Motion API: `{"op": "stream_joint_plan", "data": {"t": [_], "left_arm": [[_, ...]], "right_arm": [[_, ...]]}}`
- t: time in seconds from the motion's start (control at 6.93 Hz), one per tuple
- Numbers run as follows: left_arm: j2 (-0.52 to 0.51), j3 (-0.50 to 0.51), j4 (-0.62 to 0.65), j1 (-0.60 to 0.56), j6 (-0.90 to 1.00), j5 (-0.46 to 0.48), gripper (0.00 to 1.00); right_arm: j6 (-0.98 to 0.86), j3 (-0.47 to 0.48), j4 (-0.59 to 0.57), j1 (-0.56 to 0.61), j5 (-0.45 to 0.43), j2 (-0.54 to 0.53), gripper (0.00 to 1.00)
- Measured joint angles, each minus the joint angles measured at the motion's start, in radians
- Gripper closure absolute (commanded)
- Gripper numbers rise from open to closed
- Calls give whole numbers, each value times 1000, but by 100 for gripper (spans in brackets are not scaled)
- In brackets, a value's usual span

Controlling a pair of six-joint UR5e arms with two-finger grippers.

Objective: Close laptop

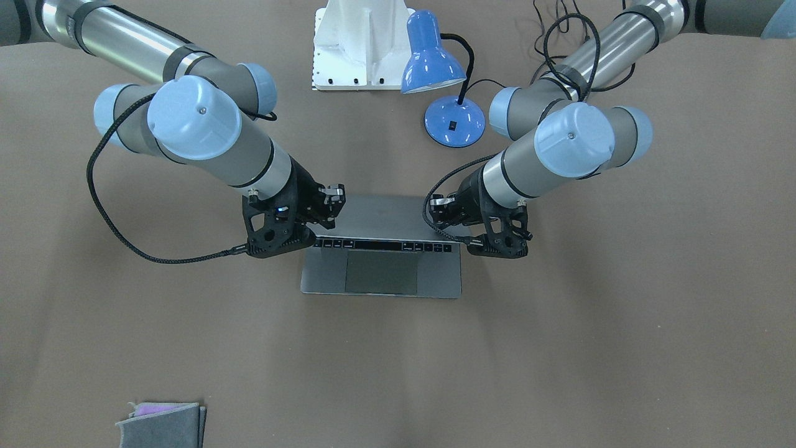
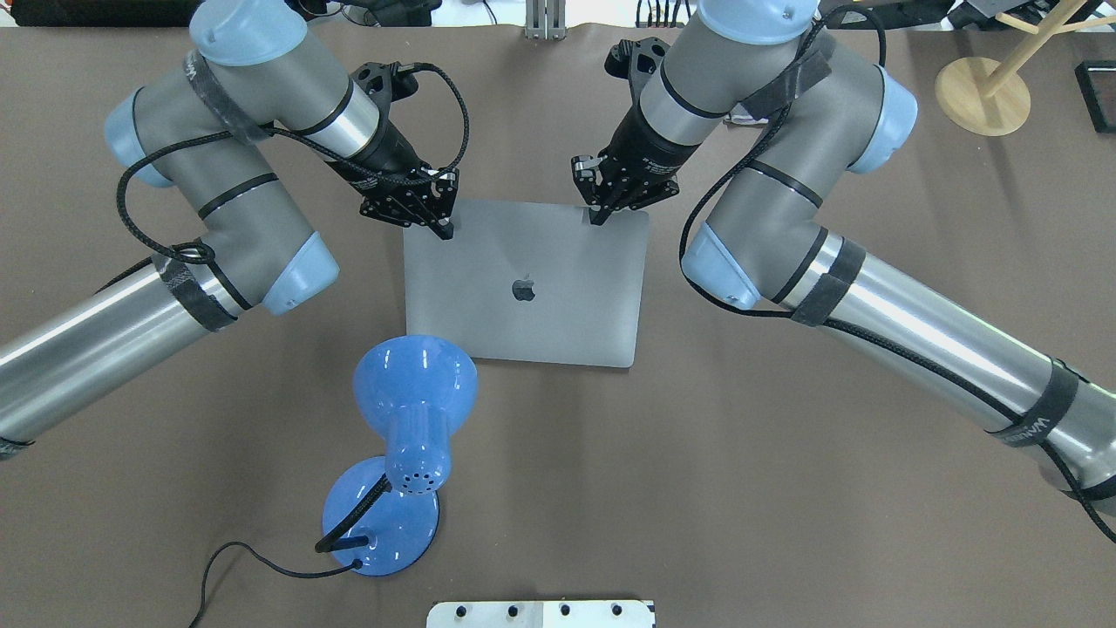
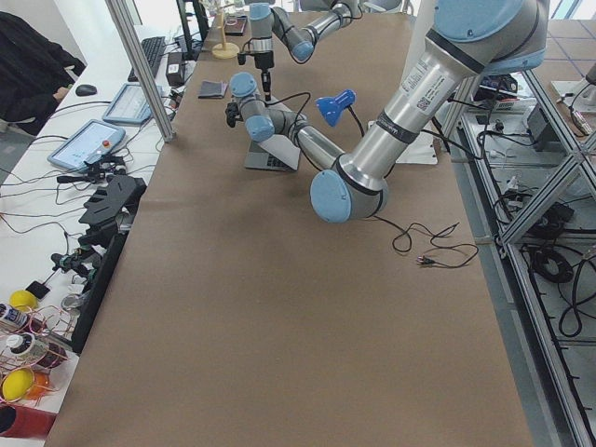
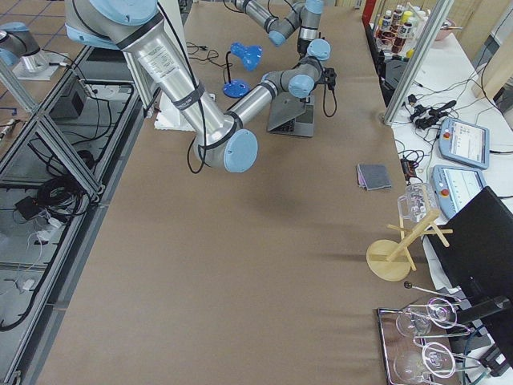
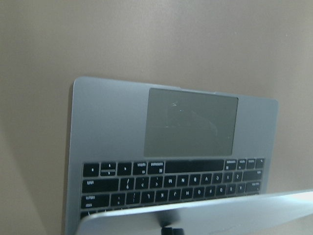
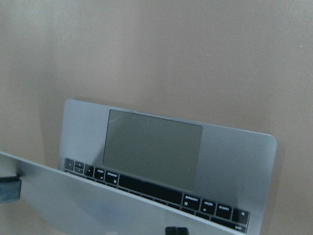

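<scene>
The space-grey laptop (image 2: 523, 288) lies mid-table with its lid partly lowered; the overhead view shows the lid's back and apple logo. Its black keys and trackpad show in the front-facing view (image 1: 382, 274), the left wrist view (image 5: 112, 122) and the right wrist view (image 6: 230, 147). My left gripper (image 2: 443, 228) looks shut, its tip on the lid's top edge near the left corner; it also shows in the front-facing view (image 1: 440, 206). My right gripper (image 2: 599, 215) looks shut, its tip on the same edge near the right corner, also seen front-facing (image 1: 334, 195).
A blue desk lamp (image 2: 414, 384) stands just behind the laptop on the robot's side, its cord trailing. A white mount plate (image 2: 540, 613) is at the robot's base. A grey cloth pouch (image 1: 161, 426) lies at the far edge. A wooden stand (image 2: 981, 96) is far right.
</scene>
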Motion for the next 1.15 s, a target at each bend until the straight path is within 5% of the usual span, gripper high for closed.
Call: {"op": "stream_joint_plan", "data": {"t": [0.58,1.15], "left_arm": [[-19,103,-68,7,6,41,100],[-78,245,-126,41,35,195,100]], "right_arm": [[0,-281,144,-8,-62,110,100],[0,-398,220,-49,-132,147,100]]}}
